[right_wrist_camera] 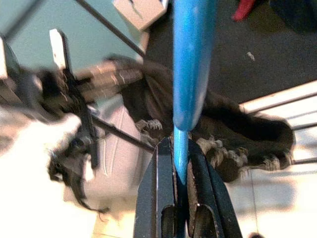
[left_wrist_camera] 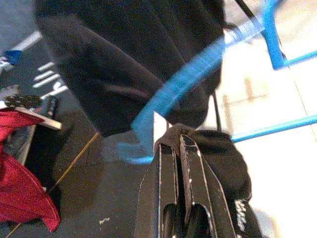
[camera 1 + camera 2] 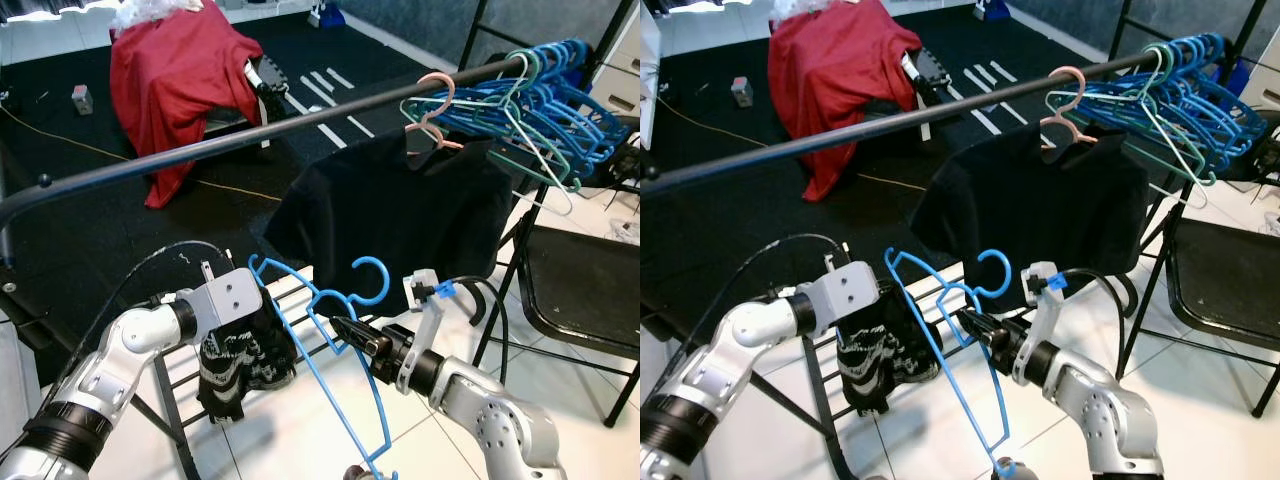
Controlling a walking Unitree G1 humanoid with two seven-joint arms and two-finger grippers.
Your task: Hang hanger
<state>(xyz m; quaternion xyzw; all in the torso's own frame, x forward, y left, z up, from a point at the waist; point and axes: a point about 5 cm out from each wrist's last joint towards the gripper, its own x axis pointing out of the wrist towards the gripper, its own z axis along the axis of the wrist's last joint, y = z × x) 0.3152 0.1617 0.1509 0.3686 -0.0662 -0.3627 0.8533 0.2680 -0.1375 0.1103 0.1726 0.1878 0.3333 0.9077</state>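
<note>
Left eye view: a blue hanger (image 3: 330,350) sits low in the centre of the frame, hook up, body running down toward the bottom edge. The right claw (image 3: 345,330) comes in from the lower right and is clamped on the hanger's bar just below the hook. The left claw (image 3: 245,330) is at lower left, partly hidden by its grey wrist block, fingers buried in a dark patterned cloth (image 3: 240,370) hanging from them in front of a low black rack (image 3: 175,400). A dark rail (image 3: 250,135) crosses the frame from the left edge up to the upper right. On it hang a black shirt (image 3: 400,220) on a pink hanger (image 3: 435,110) and a bunch of blue and teal hangers (image 3: 545,95) at upper right. A red cloth (image 3: 185,85) covers something at upper left. A black chair (image 3: 580,290) stands at the right edge.

Right eye view: same layout; the blue hanger is below the rail, apart from it.

Left wrist view: left claw fingers (image 2: 171,193) pressed together, tips touching the dark cloth. A blurred blue hanger curve passes just beyond the tips; the black shirt is behind it.

Right wrist view: right claw fingers (image 1: 161,193) closed on the blue hanger bar, which runs straight up the middle of the frame. Patterned cloth lies behind.
</note>
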